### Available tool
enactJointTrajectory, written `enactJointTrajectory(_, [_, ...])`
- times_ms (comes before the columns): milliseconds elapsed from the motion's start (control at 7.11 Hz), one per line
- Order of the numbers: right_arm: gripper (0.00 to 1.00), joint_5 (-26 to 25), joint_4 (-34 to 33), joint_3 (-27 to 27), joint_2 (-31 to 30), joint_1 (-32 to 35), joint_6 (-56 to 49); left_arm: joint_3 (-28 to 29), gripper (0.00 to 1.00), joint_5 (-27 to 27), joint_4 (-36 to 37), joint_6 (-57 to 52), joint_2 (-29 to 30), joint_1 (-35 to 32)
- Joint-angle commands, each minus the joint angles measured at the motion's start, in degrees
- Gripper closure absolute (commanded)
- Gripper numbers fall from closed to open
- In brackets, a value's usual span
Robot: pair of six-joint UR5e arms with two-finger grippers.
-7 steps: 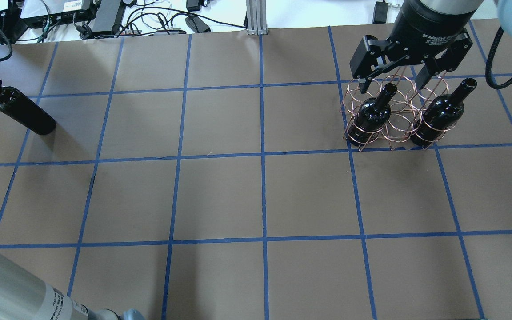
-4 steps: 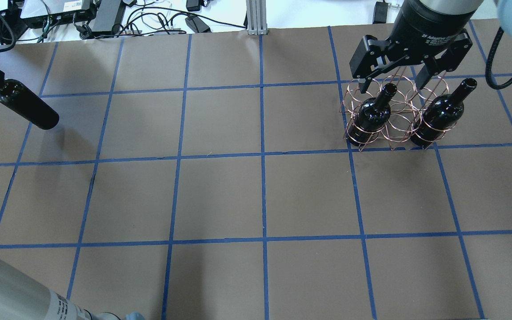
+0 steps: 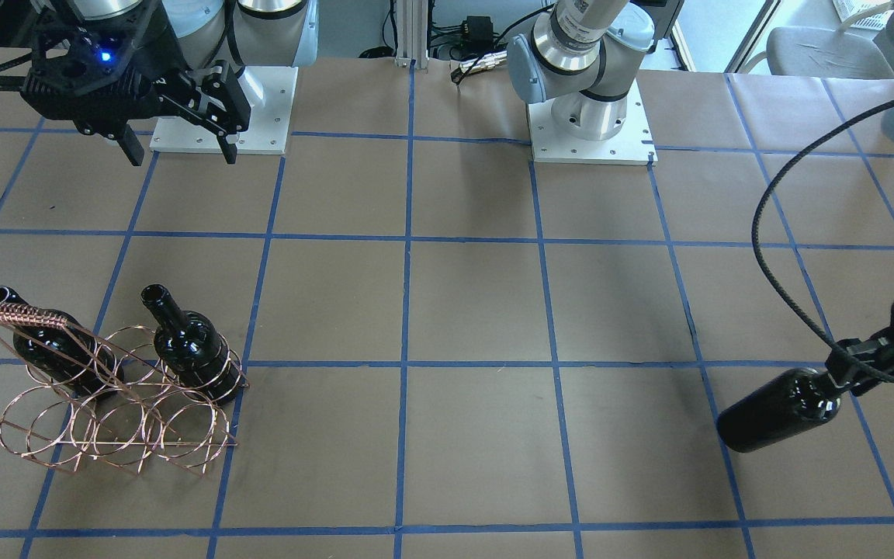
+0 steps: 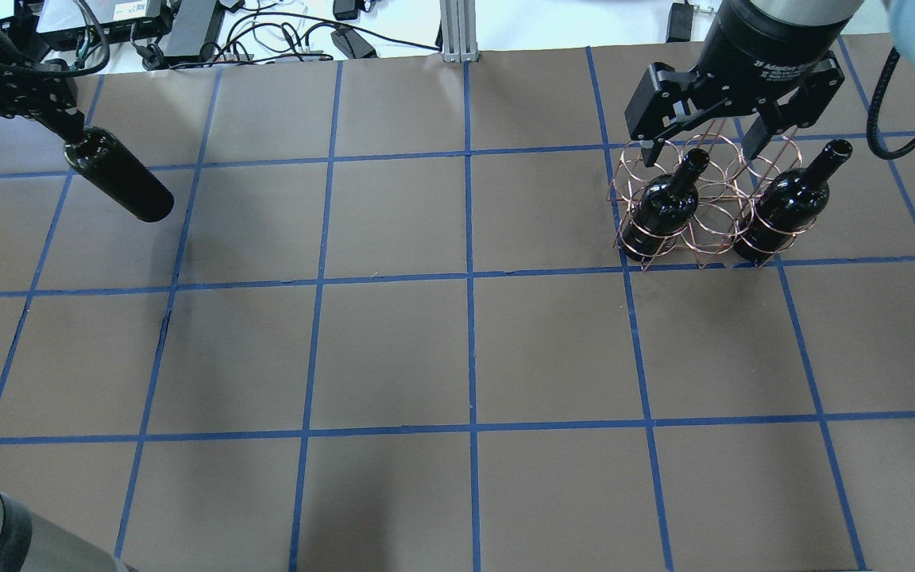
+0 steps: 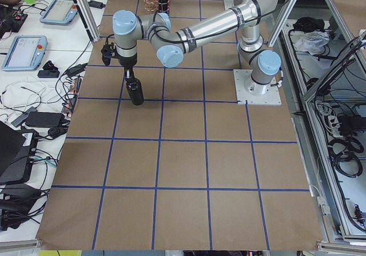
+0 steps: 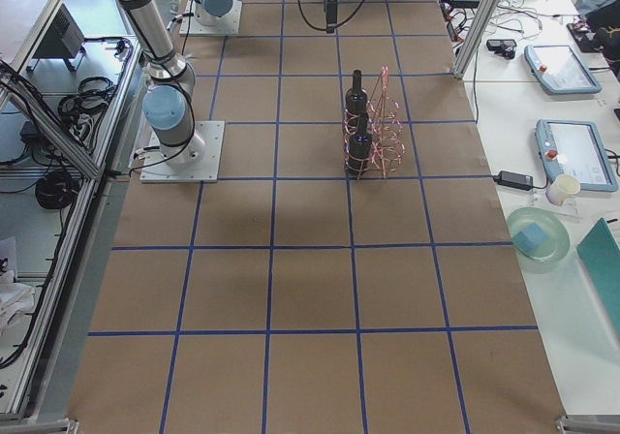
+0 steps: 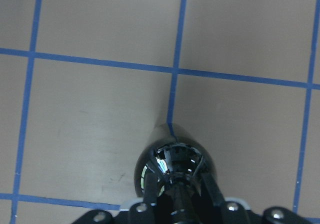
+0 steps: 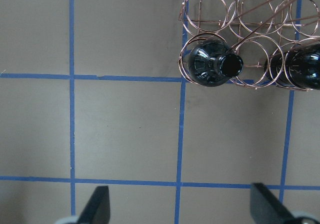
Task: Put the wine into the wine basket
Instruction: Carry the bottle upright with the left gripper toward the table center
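Counting down from the bench [image 4: 457, 349]: one wine basket [image 3: 19, 315] stands unmoved on the robot's right, two bottles [image 4: 664, 208] [image 4: 783, 208] upright in its rings. The wine [image 4: 117, 176], a third bottle, hangs neck-up well apart on the left, carried inward since a moment ago. The left gripper [image 4: 68, 133] clamps its jaws on the neck; the right gripper [image 4: 702, 155] hovers high near the basket, jaws spread wide.

1. Bright, even light falls from above; the desk [image 4: 394, 349] carries only soft, faint shadows.
2. The glossy wine [image 7: 172, 159] throws white glare in the left wrist view, slightly blurred.
3. The right pincer [image 8: 179, 189] is out of focus at its own view's edge.
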State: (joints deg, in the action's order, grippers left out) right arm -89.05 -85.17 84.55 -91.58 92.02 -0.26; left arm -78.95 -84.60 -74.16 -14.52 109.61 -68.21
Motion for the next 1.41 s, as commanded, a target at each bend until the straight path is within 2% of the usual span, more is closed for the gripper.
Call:
enactJointTrajectory(0, [0.0, -0.07, 0.0, 0.0, 0.0, 0.0, -0.01, -3.3, 1.0, -0.56, 0.95, 8.23, -2.99, -7.51])
enactJointTrajectory(704, [0.0, -0.07, 0.0, 0.0, 0.0, 0.0, -0.09, -15.86, 1.0, -1.26, 1.12, 23.97, -12.22, -20.44])
enactJointTrajectory(1126, [0.0, 0.02, 0.0, 0.0, 0.0, 0.0, 0.08, -25.25, 1.0, -4.15, 5.76, 24.89, -15.82, -22.49])
enactJointTrajectory(1266, [0.0, 0.02, 0.0, 0.0, 0.0, 0.0, 0.08, -26.51, 1.0, -4.34, 6.3, 24.97, -16.53, -22.58])
